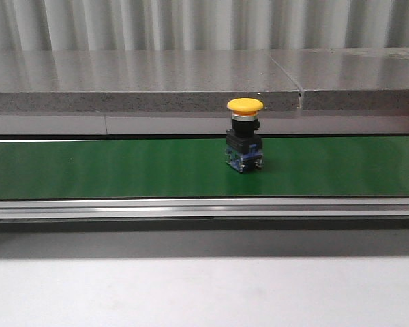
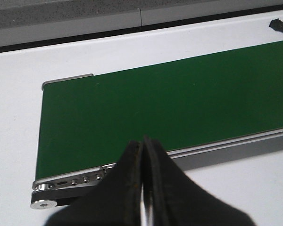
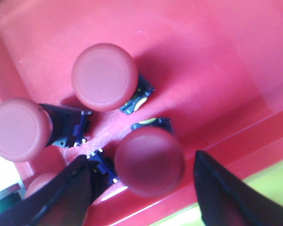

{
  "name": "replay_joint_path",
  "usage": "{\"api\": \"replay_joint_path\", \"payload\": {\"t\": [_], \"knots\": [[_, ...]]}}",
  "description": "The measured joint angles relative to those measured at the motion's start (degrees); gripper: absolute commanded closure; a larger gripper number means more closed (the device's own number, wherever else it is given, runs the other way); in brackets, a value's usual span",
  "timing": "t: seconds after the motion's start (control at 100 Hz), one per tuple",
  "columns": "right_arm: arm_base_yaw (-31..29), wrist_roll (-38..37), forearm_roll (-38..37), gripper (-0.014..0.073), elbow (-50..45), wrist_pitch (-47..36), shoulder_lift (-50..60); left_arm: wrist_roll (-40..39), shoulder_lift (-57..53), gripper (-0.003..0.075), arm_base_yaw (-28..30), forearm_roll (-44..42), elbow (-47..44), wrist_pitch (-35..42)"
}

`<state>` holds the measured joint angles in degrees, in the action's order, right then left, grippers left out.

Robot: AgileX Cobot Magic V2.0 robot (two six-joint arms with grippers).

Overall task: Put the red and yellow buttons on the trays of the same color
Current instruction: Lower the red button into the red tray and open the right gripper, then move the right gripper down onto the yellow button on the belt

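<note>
Over the red tray (image 3: 217, 61) my right claw (image 3: 141, 188) hangs with its fingers spread apart, one on each side of a red button (image 3: 149, 162) standing among others; I cannot tell whether the pads touch it. Three more red buttons (image 3: 104, 76) stand or lie close by, so I judge this tray is where the reds collect, which explains the claw being here. My left claw (image 2: 142, 188) is pressed together, empty, parked over the near end of the green belt (image 2: 170, 103), likely waiting its turn. A yellow button (image 1: 245, 134) stands upright on the belt, cap up, easy to grip from above. A yellowish surface edges the red tray.
</note>
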<state>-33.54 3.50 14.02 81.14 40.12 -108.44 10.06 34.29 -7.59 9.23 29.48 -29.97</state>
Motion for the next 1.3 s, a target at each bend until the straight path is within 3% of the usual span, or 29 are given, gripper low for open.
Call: {"api": "replay_joint_path", "payload": {"t": [0.31,0.7,1.3], "knots": [[0.0,0.0,-0.1,0.0106,0.0,-0.3,2.2,0.0,0.0,0.074,0.0,0.0,0.0,0.0],[0.5,1.7,-0.8,0.0106,0.0,1.4,15.6,0.0,0.0,0.074,0.0,0.0,0.0,0.0],[13.7,3.3,-1.5,0.0095,-8.7,6.9,29.9,0.0,0.0,0.074,0.0,0.0,0.0,0.0]]}}
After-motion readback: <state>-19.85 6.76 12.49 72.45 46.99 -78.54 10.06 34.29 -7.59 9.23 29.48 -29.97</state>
